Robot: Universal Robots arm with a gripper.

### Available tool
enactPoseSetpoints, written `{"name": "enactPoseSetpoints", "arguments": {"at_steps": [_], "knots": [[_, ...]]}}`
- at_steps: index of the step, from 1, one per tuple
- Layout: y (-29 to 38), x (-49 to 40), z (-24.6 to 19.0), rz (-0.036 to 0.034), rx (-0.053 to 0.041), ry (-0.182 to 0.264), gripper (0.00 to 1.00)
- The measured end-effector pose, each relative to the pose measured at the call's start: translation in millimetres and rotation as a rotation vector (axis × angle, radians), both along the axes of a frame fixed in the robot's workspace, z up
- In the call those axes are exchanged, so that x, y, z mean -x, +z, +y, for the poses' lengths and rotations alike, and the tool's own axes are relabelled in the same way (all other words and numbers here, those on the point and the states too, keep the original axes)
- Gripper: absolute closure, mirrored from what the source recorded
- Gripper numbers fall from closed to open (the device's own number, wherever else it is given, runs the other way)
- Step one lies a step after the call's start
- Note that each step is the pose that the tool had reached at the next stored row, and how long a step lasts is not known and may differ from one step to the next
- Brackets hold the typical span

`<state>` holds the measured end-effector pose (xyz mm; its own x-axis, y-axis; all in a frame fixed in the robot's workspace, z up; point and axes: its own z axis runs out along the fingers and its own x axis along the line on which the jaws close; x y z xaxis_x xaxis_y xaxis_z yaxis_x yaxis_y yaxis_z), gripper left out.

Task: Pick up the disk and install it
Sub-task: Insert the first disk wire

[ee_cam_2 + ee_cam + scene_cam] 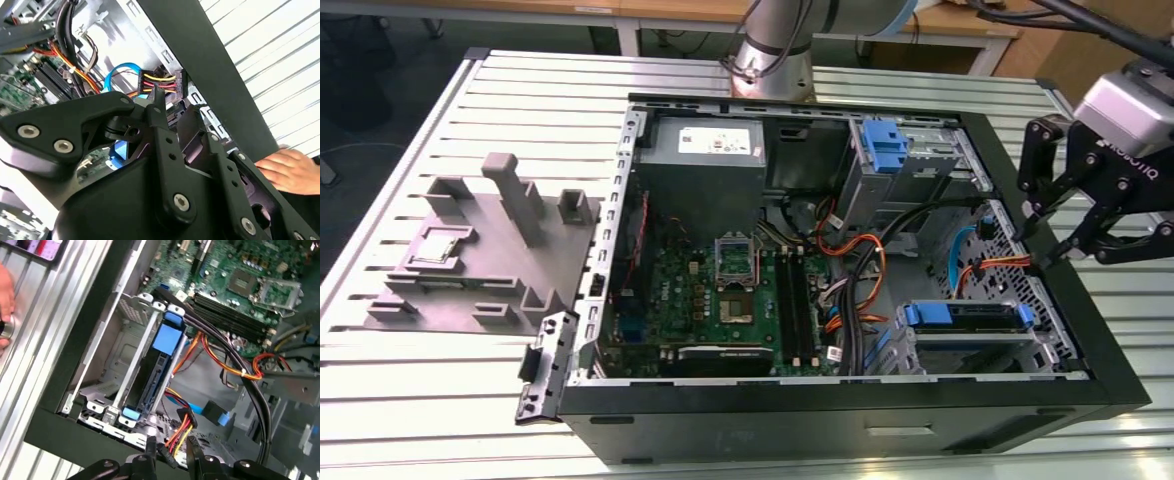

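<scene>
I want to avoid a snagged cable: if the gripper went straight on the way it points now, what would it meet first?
Probably the cable connector with red, yellow and black wires: in the first wrist view it sits just ahead of the gripper. The disk lies beyond. Depth is unclear.

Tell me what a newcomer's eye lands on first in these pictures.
The open computer case lies on the slatted table, its green motherboard bared. The gripper hangs over the case's edge at the exterior view's right, near the blue-framed disk seated in its bay. A person's hand rests on the table beside the case.
</scene>
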<state>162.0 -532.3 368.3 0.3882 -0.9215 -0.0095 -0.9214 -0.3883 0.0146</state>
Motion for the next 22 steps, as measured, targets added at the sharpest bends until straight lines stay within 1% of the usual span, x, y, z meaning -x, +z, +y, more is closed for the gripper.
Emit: {"name": "enactPoseSetpoints", "arguments": {"at_steps": [3,4,5,6,8,16,18,21,22], "knots": [[-0.6,-0.4,0.1,-0.0057,0.0239,0.011,0.63],[-1.0,-0.6,0.5,-0.008,0.0327,0.012,0.63],[-1.6,-0.7,1.4,-0.0092,0.0392,0.012,0.63],[-2.0,-1.0,2.3,-0.0093,0.0409,0.013,0.63],[-2.6,-1.1,2.8,-0.0097,0.0407,0.026,0.63],[-5.1,-1.1,2.9,-0.0129,0.0401,0.17,0.63],[-6.3,-1.2,3.0,-0.0138,0.0411,0.19,0.63],[-8.8,-1.6,6.6,-0.0149,0.0555,0.193,0.63],[-9.6,-2.0,8.0,-0.0148,0.0586,0.193,0.63]]}}
